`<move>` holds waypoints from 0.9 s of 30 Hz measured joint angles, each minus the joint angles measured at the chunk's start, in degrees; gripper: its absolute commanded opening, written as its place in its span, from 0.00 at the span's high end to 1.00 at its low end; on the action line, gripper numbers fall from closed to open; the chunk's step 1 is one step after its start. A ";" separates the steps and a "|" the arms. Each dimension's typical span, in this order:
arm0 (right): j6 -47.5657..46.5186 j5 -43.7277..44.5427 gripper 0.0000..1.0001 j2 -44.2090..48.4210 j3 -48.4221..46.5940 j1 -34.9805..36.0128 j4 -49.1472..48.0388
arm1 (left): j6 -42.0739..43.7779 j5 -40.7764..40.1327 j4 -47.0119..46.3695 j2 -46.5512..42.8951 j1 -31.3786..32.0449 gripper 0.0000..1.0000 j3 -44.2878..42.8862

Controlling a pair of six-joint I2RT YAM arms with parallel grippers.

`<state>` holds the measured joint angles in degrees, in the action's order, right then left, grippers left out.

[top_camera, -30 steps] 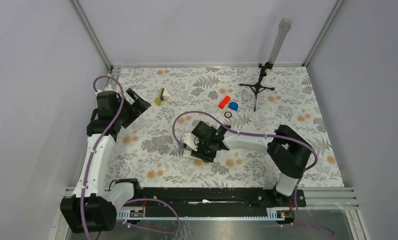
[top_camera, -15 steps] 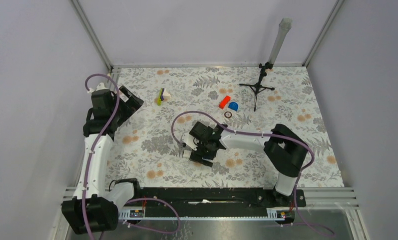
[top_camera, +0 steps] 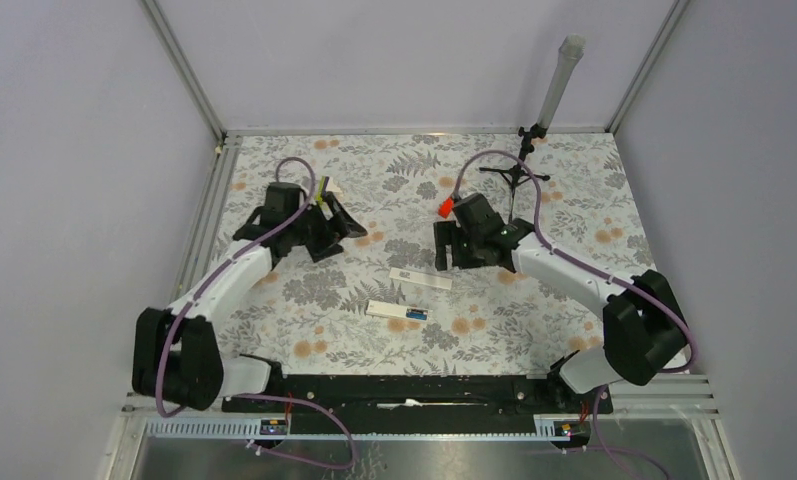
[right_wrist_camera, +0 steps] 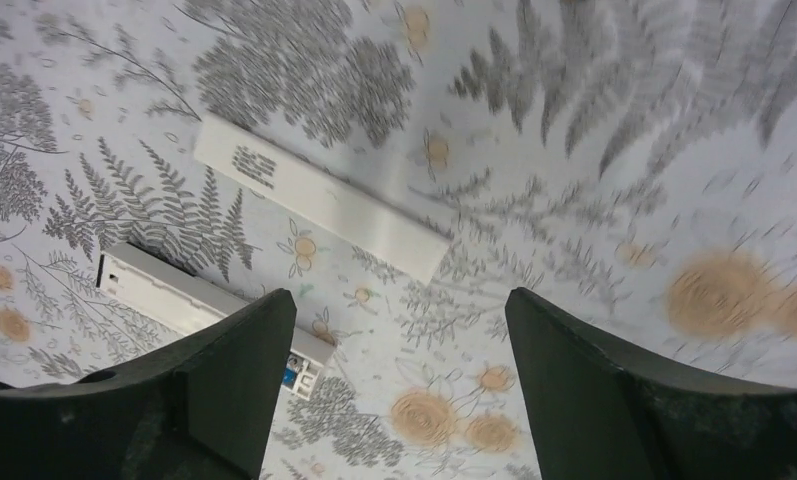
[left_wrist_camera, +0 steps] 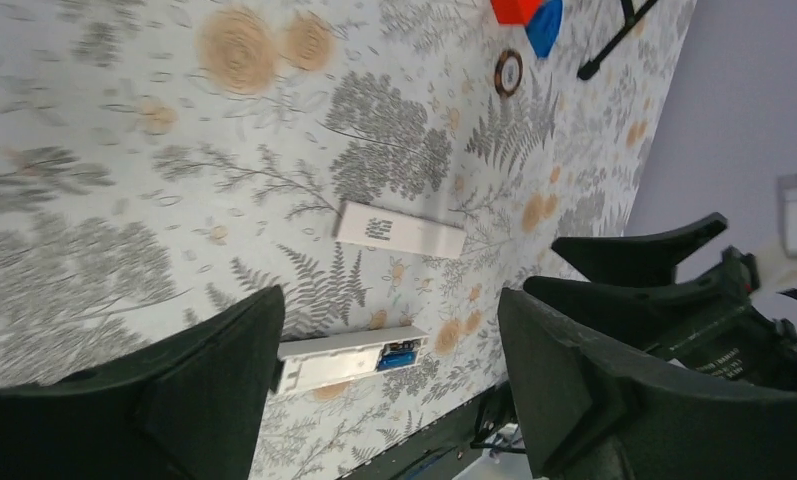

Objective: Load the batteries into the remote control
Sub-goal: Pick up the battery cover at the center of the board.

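Looking down from above, the remote lay low at centre on the bench, blue batteries apparently seated inside; fitting the white strip just above it seemed next, with the red block well clear. Left wrist: left fingers spread wide, empty. Right wrist: right fingers equally wide, nothing held.

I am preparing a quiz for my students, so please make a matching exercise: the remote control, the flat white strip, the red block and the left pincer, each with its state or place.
Things:
1. remote control
2. flat white strip
3. red block
4. left pincer

States or places:
A. open, holding nothing
B. touching a blue piece
C. blue shows at one end of its recess
D. bears a small dark mark

Pairs: 1-C, 2-D, 3-B, 4-A
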<state>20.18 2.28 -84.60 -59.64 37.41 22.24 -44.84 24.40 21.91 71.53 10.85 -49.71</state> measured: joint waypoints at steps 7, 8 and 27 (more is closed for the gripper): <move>16.41 0.07 0.28 -2.16 7.56 -1.42 0.98 | -2.43 0.52 -6.27 13.07 9.20 0.33 -0.09; 17.57 0.07 0.31 -2.73 7.87 -1.62 0.94 | -2.71 0.66 -6.82 14.40 9.55 0.35 -0.09; 23.21 -1.75 0.48 -11.21 6.38 -2.23 -5.49 | -4.52 1.31 -16.50 25.00 12.09 0.49 -0.20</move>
<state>43.40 0.54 -95.81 -53.25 35.18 16.75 -49.36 25.71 5.41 96.53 22.94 -49.91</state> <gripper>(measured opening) 0.544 0.534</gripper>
